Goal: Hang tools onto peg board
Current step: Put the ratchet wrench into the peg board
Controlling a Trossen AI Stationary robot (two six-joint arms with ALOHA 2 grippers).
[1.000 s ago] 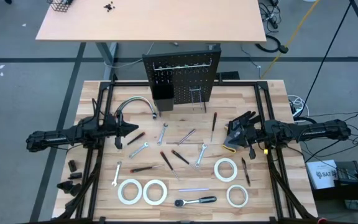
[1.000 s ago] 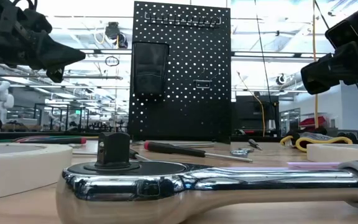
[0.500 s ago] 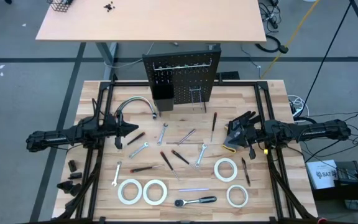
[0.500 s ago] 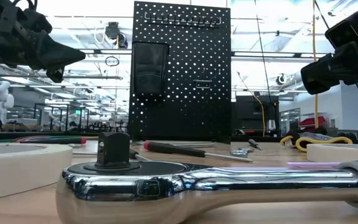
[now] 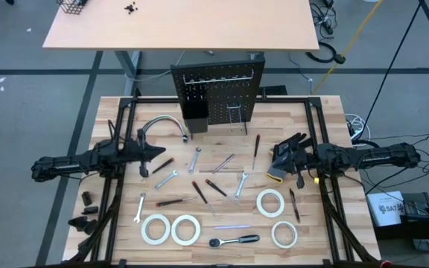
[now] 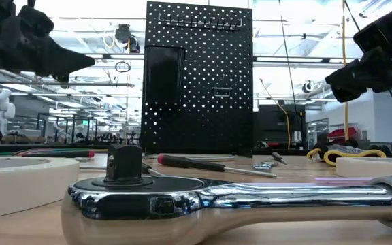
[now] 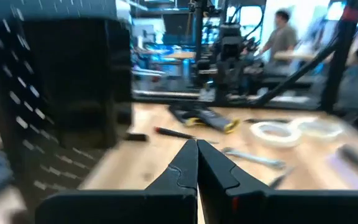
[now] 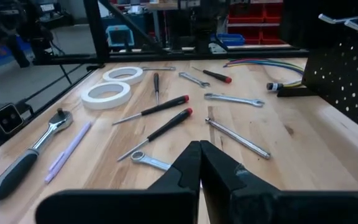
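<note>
Meanwhile both the left gripper (image 5: 162, 152) and right gripper (image 5: 276, 158) hover closed, empty, above scattered tools (image 5: 199, 190).

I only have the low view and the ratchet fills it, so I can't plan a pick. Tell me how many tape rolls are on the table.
Observer: Four tape rolls. Two lie side by side at the near edge, left of the ratchet; two more lie on the right.
Operator: Say whether either arm holds anything.
Observer: Neither. The left gripper has its fingers shut with nothing between them, above the table.
Operator: And the right one.
Observer: The right gripper is shut and empty too, facing the wrenches and screwdrivers.
Operator: Report what hangs on the board.
Observer: No tools on the peg board, only its hooks and a black bin.
</note>
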